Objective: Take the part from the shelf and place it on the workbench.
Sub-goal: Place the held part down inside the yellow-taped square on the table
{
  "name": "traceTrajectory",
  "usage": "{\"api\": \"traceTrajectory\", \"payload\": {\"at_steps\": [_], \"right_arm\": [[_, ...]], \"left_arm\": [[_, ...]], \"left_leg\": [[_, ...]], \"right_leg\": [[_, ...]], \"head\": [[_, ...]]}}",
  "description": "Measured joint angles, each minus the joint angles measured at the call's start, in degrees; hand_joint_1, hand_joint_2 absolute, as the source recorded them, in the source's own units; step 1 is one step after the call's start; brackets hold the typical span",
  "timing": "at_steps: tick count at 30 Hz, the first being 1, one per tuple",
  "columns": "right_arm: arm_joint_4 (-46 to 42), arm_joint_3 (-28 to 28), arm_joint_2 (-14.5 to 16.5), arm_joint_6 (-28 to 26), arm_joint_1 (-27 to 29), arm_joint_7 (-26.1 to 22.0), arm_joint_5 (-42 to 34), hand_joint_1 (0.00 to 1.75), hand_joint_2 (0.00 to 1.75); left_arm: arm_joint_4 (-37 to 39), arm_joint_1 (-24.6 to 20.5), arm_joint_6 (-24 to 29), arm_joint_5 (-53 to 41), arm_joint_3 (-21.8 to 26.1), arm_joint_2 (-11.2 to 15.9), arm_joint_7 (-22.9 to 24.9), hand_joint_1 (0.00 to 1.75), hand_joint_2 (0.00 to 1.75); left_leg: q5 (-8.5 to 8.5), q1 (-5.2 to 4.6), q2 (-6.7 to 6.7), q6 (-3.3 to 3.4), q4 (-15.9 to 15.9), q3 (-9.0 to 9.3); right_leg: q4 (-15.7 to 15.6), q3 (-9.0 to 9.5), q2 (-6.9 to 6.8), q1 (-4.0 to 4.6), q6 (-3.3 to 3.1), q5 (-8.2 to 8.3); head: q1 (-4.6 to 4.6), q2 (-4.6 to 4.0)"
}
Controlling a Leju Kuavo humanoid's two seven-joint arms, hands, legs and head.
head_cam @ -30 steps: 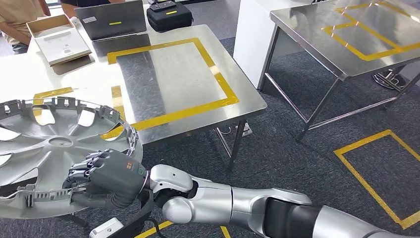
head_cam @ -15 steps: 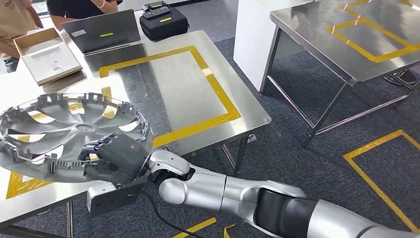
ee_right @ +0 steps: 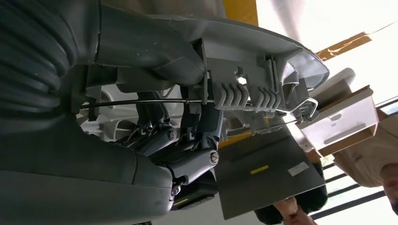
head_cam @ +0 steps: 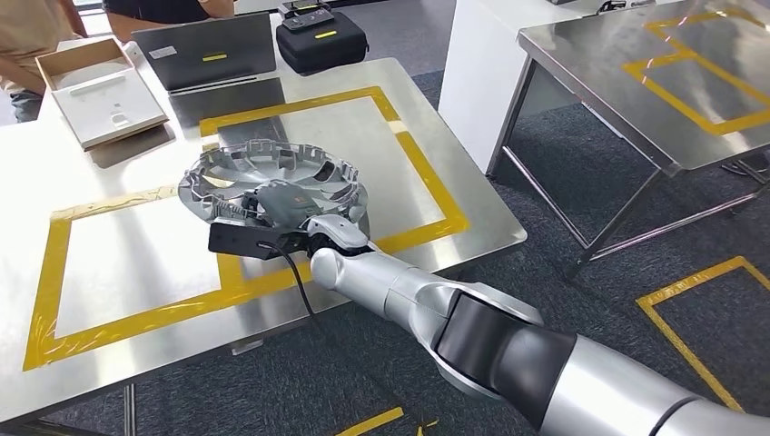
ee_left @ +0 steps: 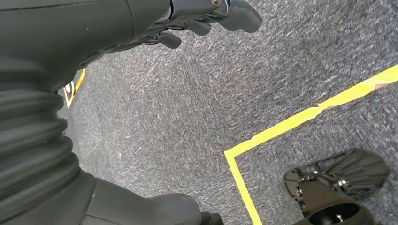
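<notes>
The part is a silver-grey wheel cover [head_cam: 272,168] with a clipped rim, lying nearly flat and slightly tilted over the steel workbench [head_cam: 127,227]. It sits across the yellow tape between the two marked squares; whether it touches the top I cannot tell. My right hand [head_cam: 277,202] grips its near rim, fingers curled over the edge. In the right wrist view the rim with its clips and wire ring [ee_right: 248,89] is clamped in the right hand [ee_right: 178,154]. In the left wrist view my left hand [ee_left: 206,14] hangs over the carpet, holding nothing, fingers loosely apart from the thumb.
At the bench's far edge stand an open grey laptop [head_cam: 204,54], a black case [head_cam: 322,41] and an open cardboard box [head_cam: 100,82], with people behind them. A white cabinet [head_cam: 481,64] and a second steel table [head_cam: 636,82] are to the right. Yellow tape [head_cam: 717,300] marks the carpet.
My right arm has stretched forward, carrying the wheel cover from the bench's near left edge to the tape line between the squares. The view has also shifted a little.
</notes>
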Motion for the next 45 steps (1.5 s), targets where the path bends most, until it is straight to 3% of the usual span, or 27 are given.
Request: {"api": "traceTrajectory", "payload": {"at_steps": [2, 4, 6, 7, 10, 18, 22, 24, 26, 27, 28, 29, 31, 32, 33, 36, 38, 39, 41, 42, 43, 44, 45], "right_arm": [[1.58, -0.58, 0.06, -0.01, -0.69, 0.06, -0.02, 0.87, 0.87], [2.68, -1.02, 0.18, -0.03, -1.17, 0.05, 0.01, 0.00, 0.00], [3.41, -1.43, 0.29, -0.07, -1.46, 0.05, 0.02, 0.00, 0.00], [3.69, -1.61, 0.32, -0.09, -1.63, 0.03, 0.02, 0.00, 0.00], [4.11, -2.10, 0.37, -0.19, -1.93, -0.29, 0.00, 0.00, 0.00], [3.23, -4.18, 0.35, -3.57, -2.78, -5.18, -1.69, 0.00, 0.00], [-5.56, -7.10, -0.32, -7.42, -2.08, -10.00, -4.42, 0.00, 0.00], [-12.70, -8.62, -1.40, -7.91, -1.26, -10.64, -5.46, 0.00, 0.00], [-19.46, -9.64, -2.78, -7.97, 0.07, -10.65, -5.91, 0.00, 0.00], [-22.35, -9.94, -3.45, -7.97, 0.94, -10.57, -5.99, 0.00, 0.00], [-24.88, -10.14, -4.05, -7.96, 1.78, -10.47, -6.01, 0.00, 0.00], [-27.07, -10.26, -4.51, -7.94, 2.42, -10.34, -5.89, 0.00, 0.00], [-30.57, -10.32, -5.01, -7.90, 3.13, -10.02, -5.39, 0.00, 0.00], [-31.97, -10.29, -5.11, -7.92, 3.33, -9.85, -5.11, 0.00, 0.00], [-33.01, -10.26, -5.16, -8.03, 3.46, -9.68, -4.88, 0.00, 0.00], [-34.59, -10.23, -5.28, -8.87, 3.89, -9.23, -4.56, 0.00, 0.00], [-35.23, -10.24, -5.33, -9.34, 4.25, -9.21, -4.50, 0.00, 0.00], [-35.51, -10.24, -5.36, -9.46, 4.39, -9.22, -4.48, 0.00, 0.00], [-35.98, -10.26, -5.48, -9.60, 4.69, -9.22, -4.49, 0.00, 0.00], [-36.15, -10.26, -5.55, -9.62, 4.90, -9.22, -4.49, 0.00, 0.00], [-36.30, -10.26, -5.63, -9.62, 5.15, -9.22, -4.48, 0.00, 0.00], [-36.45, -10.26, -5.72, -9.63, 5.37, -9.22, -4.48, 0.00, 0.00], [-36.64, -10.27, -5.80, -9.66, 5.52, -9.22, -4.48, 0.00, 0.00]], "left_arm": [[0.01, -0.21, 0.01, -0.01, 0.00, -0.03, 0.11, 0.00, 1.75], [0.02, -0.41, 0.05, -0.03, 0.00, -0.02, 0.43, 0.00, 1.75], [0.02, -0.48, 0.36, -0.24, -0.01, 0.02, 1.10, 0.00, 1.75], [0.02, -0.51, 0.57, -0.35, -0.01, 0.04, 1.50, 0.00, 1.31], [0.02, -0.59, 0.83, -0.46, -0.02, 0.04, 2.27, 0.00, 0.00], [0.03, -0.55, 0.33, 0.78, 0.00, 0.08, 2.22, 0.00, 0.00], [0.07, -0.28, 0.90, 1.36, 0.05, 0.09, 3.02, 0.00, 0.00], [0.10, -0.11, 1.15, 1.44, 0.09, -0.05, 2.96, 0.00, 0.00], [0.13, 0.05, 1.21, 1.51, 0.10, -0.05, 2.84, 0.00, 0.00], [0.14, 0.19, 1.21, 1.62, 0.11, -0.05, 2.82, 0.00, 0.00], [0.16, 0.37, 1.21, 1.75, 0.14, -0.05, 2.78, 0.00, 0.00], [0.19, 0.54, 1.22, 1.89, 0.17, -0.05, 2.72, 0.00, 0.00], [0.20, 0.75, 1.24, 2.09, 0.30, 0.01, 2.52, 0.00, 0.00], [0.19, 0.81, 1.28, 2.13, 0.39, 0.07, 2.42, 0.00, 0.00], [0.17, 0.84, 1.33, 2.15, 0.49, 0.13, 2.31, 0.00, 0.00], [0.19, 1.11, 1.49, 2.11, 0.63, 0.14, 2.09, 0.00, 0.00], [0.25, 1.43, 1.57, 2.06, 0.64, 0.15, 2.06, 0.00, 0.00], [0.27, 1.54, 1.62, 2.04, 0.65, 0.16, 2.06, 0.00, 0.00], [0.30, 1.57, 1.70, 2.04, 0.66, 0.16, 2.05, 0.00, 0.00], [0.30, 1.56, 1.73, 2.04, 0.66, 0.16, 2.05, 0.00, 0.00], [0.30, 1.57, 1.74, 2.04, 0.66, 0.16, 2.05, 0.00, 0.00], [0.30, 1.58, 1.75, 2.04, 0.67, 0.16, 2.04, 0.00, 0.00], [0.29, 1.58, 1.75, 2.05, 0.67, 0.17, 2.01, 0.00, 0.00]], "left_leg": [[-0.42, -0.21, -0.13, -0.52, 0.28, 0.29], [-0.62, -0.48, -0.13, -0.70, 0.40, 0.28], [-0.62, -0.55, 0.03, -0.37, 0.21, 0.45], [-0.53, -0.56, 0.12, -0.24, 0.02, 0.61], [-0.28, -0.55, 0.26, -0.73, -0.47, 0.95], [-0.03, -0.46, 0.26, -1.67, -0.77, 1.06], [0.64, -0.24, 0.51, -0.57, -2.28, 1.99], [1.69, 0.31, 0.84, -0.30, -4.05, 2.86], [1.96, 0.51, 0.97, -0.29, -4.33, 2.88], [1.99, 0.65, 0.98, -0.40, -4.22, 2.73], [2.03, 0.86, 0.99, -0.59, -4.01, 2.49], [2.07, 1.15, 1.04, -0.90, -3.67, 2.13], [2.07, 1.79, 1.19, -1.88, -2.48, 1.03], [2.02, 1.98, 1.22, -2.49, -1.84, 0.49], [1.96, 1.99, 1.19, -3.08, -1.19, 0.07], [2.30, 1.93, 0.97, -4.48, -0.55, -0.61], [0.75, 2.12, 0.98, -4.94, 0.61, -1.51], [-1.42, 2.08, 0.98, -4.93, 2.67, -2.35], [-7.22, 1.67, 0.94, -4.52, 9.92, -4.42], [-9.17, 1.42, 0.93, -4.26, 13.46, -5.07], [-9.99, 1.17, 0.92, -3.90, 15.72, -5.03], [-9.71, 0.88, 0.90, -3.40, 16.05, -4.04], [-8.74, 0.51, 0.87, -2.74, 14.34, -2.03]], "right_leg": [[-6.98, 2.48, -0.21, 0.08, -0.28, 3.54], [-9.46, 3.48, -0.15, 0.16, -0.53, 3.88], [-9.77, 3.64, 0.11, 0.13, -0.63, 3.94], [-9.75, 3.67, 0.21, 0.16, -0.70, 3.94], [-9.73, 3.71, 0.31, 0.19, -1.03, 3.95], [-9.69, 3.69, 0.29, 0.29, -1.34, 4.01], [-10.36, 4.22, 0.33, 0.18, -0.58, 4.12], [-7.39, 3.24, 0.34, 0.29, -0.04, 1.62], [-0.71, 0.60, 0.26, -0.09, 0.66, -2.31], [2.15, -0.47, 0.22, -0.38, 1.06, -3.46], [3.34, -0.78, 0.17, -0.70, 1.46, -3.57], [2.36, -0.08, 0.07, -1.06, 1.93, -2.68], [-4.28, 3.70, -0.26, -1.84, 3.00, 0.06], [-6.85, 5.14, -0.22, -1.97, 3.18, 1.29], [-8.29, 5.91, -0.11, -2.07, 2.95, 1.81], [-7.64, 5.01, 0.34, -1.95, 0.51, 1.84], [-7.60, 4.07, 0.28, -1.85, -0.83, 2.50], [-7.68, 3.52, 0.27, -1.79, -1.29, 3.07], [-7.74, 2.34, 0.28, -1.44, -1.80, 4.14], [-7.74, 1.70, 0.27, -1.17, -1.97, 4.66], [-7.73, 1.06, 0.25, -0.86, -2.10, 5.17], [-7.73, 0.45, 0.24, -0.55, -2.18, 5.67], [-7.73, -0.15, 0.24, -0.28, -2.23, 6.17]], "head": [[0.09, 0.00], [0.12, 0.00], [0.17, 0.00], [0.16, 0.00], [0.16, 0.00], [0.19, 0.00], [0.20, 0.00], [0.47, 0.00], [0.74, 0.00], [0.80, 0.00], [0.82, 0.00], [0.84, 0.00], [0.90, 0.00], [1.07, 0.00], [1.20, 0.00], [1.43, 0.00], [1.34, 0.00], [1.25, 0.00], [1.18, 0.00], [1.16, 0.00], [1.17, 0.00], [1.19, 0.00], [1.18, 0.00]]}}
